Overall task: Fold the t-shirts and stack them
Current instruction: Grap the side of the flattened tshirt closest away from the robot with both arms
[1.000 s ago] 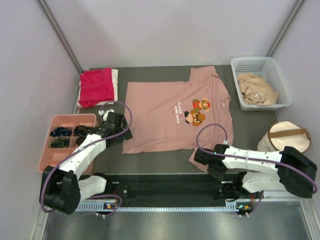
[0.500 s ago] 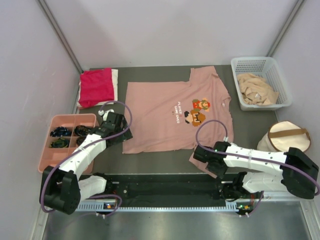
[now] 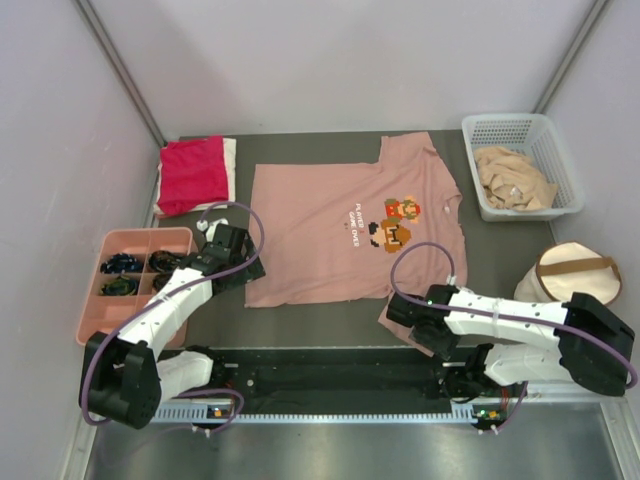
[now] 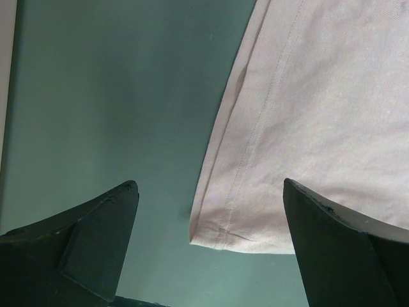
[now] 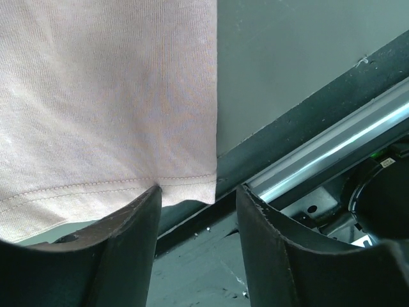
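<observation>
The dark worktop (image 3: 320,318) ends at a near rail (image 5: 319,147), where the right claw (image 5: 199,192) stands half-open over the sleeve hem (image 5: 96,185) of the dusty-pink t-shirt (image 3: 320,225), gripping nothing; closing here may nip only the edge (or miss). Farther in, the left claw (image 4: 209,184), fully spread and empty, straddles the shirt's bottom corner (image 4: 214,238), where a shallow pinch could slip.
</observation>
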`<state>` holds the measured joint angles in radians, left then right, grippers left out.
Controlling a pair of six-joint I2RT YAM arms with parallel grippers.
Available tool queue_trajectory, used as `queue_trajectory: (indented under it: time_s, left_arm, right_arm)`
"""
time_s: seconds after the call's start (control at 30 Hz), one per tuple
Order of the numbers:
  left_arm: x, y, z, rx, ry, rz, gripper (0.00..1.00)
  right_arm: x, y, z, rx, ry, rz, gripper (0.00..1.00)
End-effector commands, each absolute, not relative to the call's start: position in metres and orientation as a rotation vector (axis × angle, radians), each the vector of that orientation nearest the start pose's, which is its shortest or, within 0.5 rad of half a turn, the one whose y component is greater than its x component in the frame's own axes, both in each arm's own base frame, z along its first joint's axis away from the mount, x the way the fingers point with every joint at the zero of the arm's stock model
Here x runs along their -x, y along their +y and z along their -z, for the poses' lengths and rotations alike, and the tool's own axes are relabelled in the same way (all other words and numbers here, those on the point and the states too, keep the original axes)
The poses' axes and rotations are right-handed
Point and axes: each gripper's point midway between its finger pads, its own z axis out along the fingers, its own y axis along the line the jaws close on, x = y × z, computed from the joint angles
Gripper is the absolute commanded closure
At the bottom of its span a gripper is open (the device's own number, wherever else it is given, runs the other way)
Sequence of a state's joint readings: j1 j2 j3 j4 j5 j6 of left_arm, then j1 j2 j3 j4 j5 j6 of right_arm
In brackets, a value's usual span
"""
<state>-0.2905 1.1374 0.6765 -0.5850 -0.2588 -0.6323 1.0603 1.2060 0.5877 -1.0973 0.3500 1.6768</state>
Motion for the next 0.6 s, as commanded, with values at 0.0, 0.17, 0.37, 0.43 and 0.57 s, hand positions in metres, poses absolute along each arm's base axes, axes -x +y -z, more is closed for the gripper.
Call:
queue_trajectory:
  time_s: [0.0, 0.17, 0.37, 0.43, 0.57]
  left_arm:
    - [-0.256, -0.052, -0.073, 0.523, 2.473, 0.021, 0.01]
    - [-0.256, -0.052, -0.073, 0.524, 2.473, 0.016, 0.01]
    - [-0.256, -0.051, -0.073, 0.525, 2.473, 0.012, 0.01]
    - [-0.256, -0.051, -0.073, 0.523, 2.476, 0.009, 0.01]
    - [-0.255, -0.050, -0.074, 0.522, 2.475, 0.005, 0.01]
  right_arm:
    - [-0.081, 0.103, -0.011, -0.808, 2.688, 0.299, 0.48]
    - [-0.079, 0.104, -0.007, -0.814, 2.699, 0.291, 0.43]
    - [-0.083, 0.109, -0.007, -0.806, 2.694, 0.276, 0.39]
    - [-0.085, 0.112, -0.007, -0.801, 2.693, 0.267, 0.38]
    - [-0.090, 0.120, -0.007, -0.782, 2.694, 0.262, 0.37]
